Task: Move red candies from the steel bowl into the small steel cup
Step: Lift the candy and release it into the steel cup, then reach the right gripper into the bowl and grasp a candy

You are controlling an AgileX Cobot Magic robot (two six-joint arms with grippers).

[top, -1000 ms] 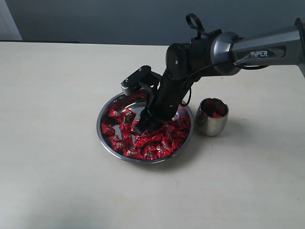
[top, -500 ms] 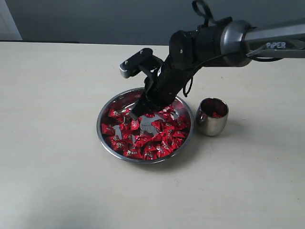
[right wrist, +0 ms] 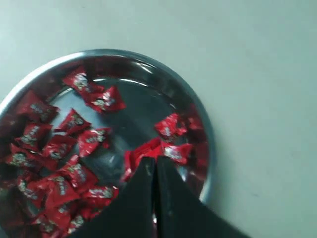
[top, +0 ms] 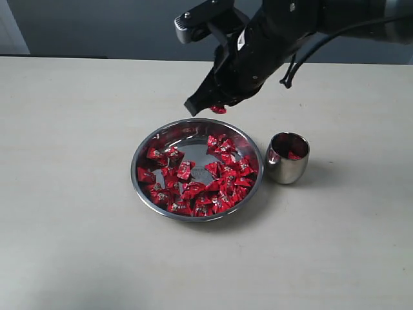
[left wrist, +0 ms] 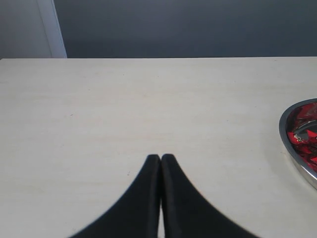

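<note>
- The right arm's black fingers [top: 197,103] hang in the air above the far rim of the wide shallow round steel bowl [top: 134,172], clear of its contents.
- These fingers are clamped on a single red candy [top: 218,109], which shows just under their tips in the exterior view; in the right wrist view the right arm's black fingers [right wrist: 147,169] stand almost together.
- The shiny red wrapped candies [top: 213,184] lie heaped in the left, near and right parts of the bowl, leaving bare steel at the far middle and centre.
- The small rounded steel cup [top: 284,169] stands upright on the pale worktop [top: 71,129] just right of the bowl, with red inside it.
- The left arm's black fingers [left wrist: 156,162] are pressed together, empty, over bare worktop well left of the bowl.
</note>
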